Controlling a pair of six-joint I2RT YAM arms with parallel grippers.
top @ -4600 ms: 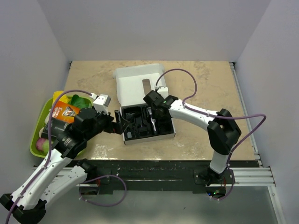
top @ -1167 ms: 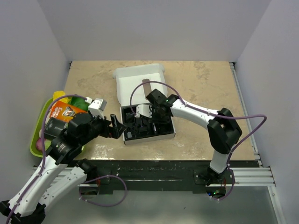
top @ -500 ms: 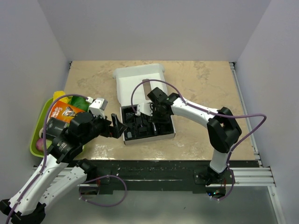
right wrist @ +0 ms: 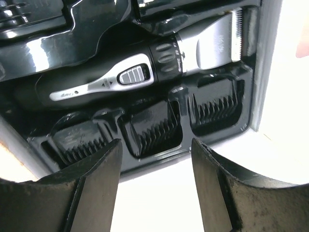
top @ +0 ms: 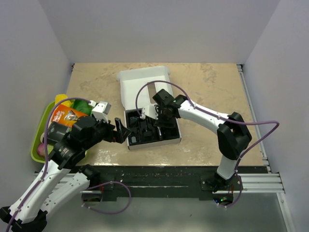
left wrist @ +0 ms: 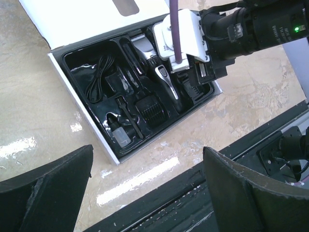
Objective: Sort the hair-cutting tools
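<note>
A robotics lab cell: plain white walls (top: 145, 29) box in a beige marbled surface (top: 212, 82), two robot arms (top: 203, 115) bolted to a rail (top: 159, 175) at its near edge.

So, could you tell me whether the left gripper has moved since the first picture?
Barely: the left gripper is still in about the same place, beside the box.

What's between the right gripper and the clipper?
Three combs in a row sit between the right gripper and the clipper. The right wrist view shows this best.
</note>
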